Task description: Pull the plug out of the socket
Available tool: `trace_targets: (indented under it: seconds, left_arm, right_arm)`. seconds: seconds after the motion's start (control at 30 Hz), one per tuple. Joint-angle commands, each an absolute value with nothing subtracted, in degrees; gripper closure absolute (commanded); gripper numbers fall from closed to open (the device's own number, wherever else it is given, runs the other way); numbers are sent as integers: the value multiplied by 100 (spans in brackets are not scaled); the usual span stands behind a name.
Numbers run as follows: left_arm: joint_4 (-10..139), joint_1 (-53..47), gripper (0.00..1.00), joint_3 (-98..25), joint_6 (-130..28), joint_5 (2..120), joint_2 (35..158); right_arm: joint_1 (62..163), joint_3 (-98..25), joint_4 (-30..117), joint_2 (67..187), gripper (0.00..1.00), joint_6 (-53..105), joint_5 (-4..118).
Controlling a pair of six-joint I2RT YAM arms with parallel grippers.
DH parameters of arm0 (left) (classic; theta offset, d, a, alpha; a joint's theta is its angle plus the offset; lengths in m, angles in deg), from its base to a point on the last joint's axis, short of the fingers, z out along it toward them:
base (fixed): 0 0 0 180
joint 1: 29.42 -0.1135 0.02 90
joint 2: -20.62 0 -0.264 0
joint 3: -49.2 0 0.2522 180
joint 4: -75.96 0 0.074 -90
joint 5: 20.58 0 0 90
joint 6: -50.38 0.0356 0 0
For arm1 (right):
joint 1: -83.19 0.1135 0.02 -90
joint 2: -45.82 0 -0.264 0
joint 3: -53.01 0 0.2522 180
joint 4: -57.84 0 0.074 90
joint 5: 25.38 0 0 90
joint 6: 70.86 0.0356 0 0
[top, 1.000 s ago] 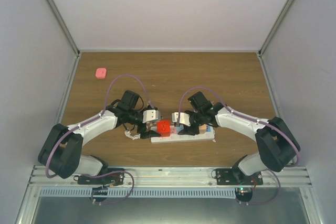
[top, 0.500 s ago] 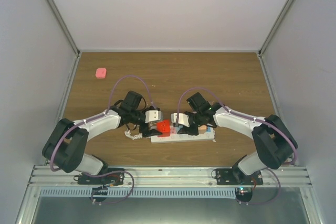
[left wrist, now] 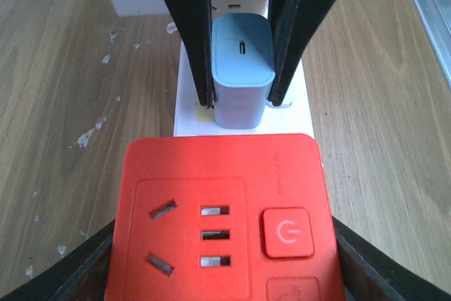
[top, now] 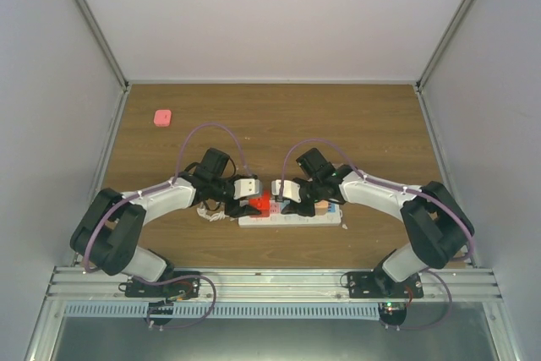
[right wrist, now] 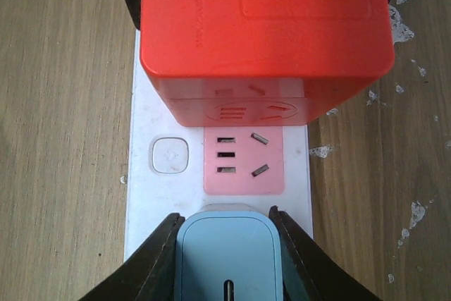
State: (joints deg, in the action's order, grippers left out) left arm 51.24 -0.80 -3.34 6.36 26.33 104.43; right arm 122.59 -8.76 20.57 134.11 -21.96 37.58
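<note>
While the left gripper [left wrist: 222, 271] is clamping the red plug [left wrist: 222, 209], the right gripper [right wrist: 225, 241] is pinching the blue charger [right wrist: 227, 269] on the socket [right wrist: 144, 199]

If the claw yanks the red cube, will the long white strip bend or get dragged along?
Probably no bending: the power strip looks like a stiff plastic bar. It seems light and lies loose on the wooden table, so it would likely lift or slide with the red cube. The right claw gripping the blue charger may hold it down.
</note>
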Motion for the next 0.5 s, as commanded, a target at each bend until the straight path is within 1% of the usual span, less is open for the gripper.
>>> trace_targets:
  seconds: [0.0,0.07,0.2,0.47]
  left_arm:
    - [5447,-42,44,-273,644,2616,10349]
    - [5447,-55,50,-307,591,2597,10294]
    - [5436,-68,57,-327,616,2487,10126]
    - [5597,-81,65,-415,430,2383,9905]
  right_arm:
    - [12396,-844,2231,13753,87,-2198,4154]
    - [12409,-848,2236,13789,87,-2207,4167]
    - [12420,-812,2273,13832,88,-2225,4286]
    - [12419,-814,2301,13939,90,-2164,4466]
